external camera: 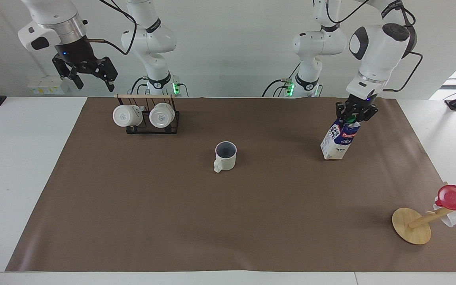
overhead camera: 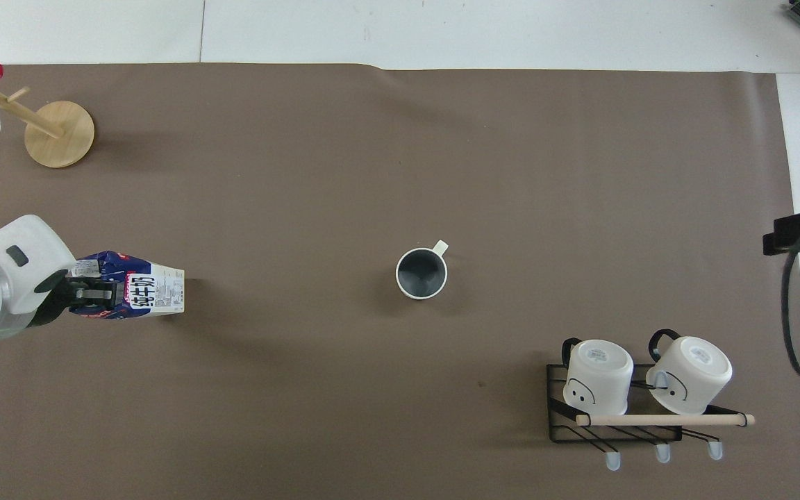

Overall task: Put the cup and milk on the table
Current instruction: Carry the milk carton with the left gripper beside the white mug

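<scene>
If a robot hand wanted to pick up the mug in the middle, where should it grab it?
Probably the rim. The cup stands upright and open on the table, so a hand could drop straight down and pinch its wall. Its handle points away from the robots, so the rim's other sides are free.

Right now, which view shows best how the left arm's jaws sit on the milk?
The facing view: the left gripper pinches the milk at its cap end, carton tilted. Overhead, the wrist hides the top of the milk.

milk carton side panel: large black Chinese characters "纯牛奶" — on white
red band on carton: white lettering — too small to read
</scene>
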Motion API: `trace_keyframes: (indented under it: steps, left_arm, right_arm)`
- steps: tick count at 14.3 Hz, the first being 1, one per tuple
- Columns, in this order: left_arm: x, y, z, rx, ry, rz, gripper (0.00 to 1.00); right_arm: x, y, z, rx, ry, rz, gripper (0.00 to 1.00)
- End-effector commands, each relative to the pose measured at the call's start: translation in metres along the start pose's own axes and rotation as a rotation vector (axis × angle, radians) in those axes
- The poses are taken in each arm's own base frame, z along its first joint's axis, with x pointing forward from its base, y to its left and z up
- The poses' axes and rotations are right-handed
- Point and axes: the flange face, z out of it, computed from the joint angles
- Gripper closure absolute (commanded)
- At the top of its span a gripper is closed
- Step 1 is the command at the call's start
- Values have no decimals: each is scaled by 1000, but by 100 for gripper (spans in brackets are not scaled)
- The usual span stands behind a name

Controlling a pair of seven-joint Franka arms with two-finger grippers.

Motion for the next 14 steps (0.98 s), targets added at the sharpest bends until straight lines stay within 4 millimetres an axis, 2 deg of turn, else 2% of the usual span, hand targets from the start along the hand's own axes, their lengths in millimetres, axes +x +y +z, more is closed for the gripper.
trace_keyframes:
  steps: [1,4,7,9,10,14]
  left_arm:
    - [12,39,-13,-6,-21,-55,71]
    - [5,105,-23,-21,-23,-115,72]
    - [7,156,-19,-34,-25,-132,72]
    - [10,204,-17,-37,-28,-180,72]
    - [13,219,-16,-40,-31,-191,72]
    - [21,229,-5,-7,2,-162,72]
  right_arm:
    - [-1,1,1,0,-16,-21,0]
    - [-1,2,1,0,-16,-13,0]
    - [2,2,3,-1,-8,-8,0]
    - [-1,0,6,-1,-16,4,0]
    - [0,0,6,0,-16,5,0]
    - [0,1,6,1,-16,0,0]
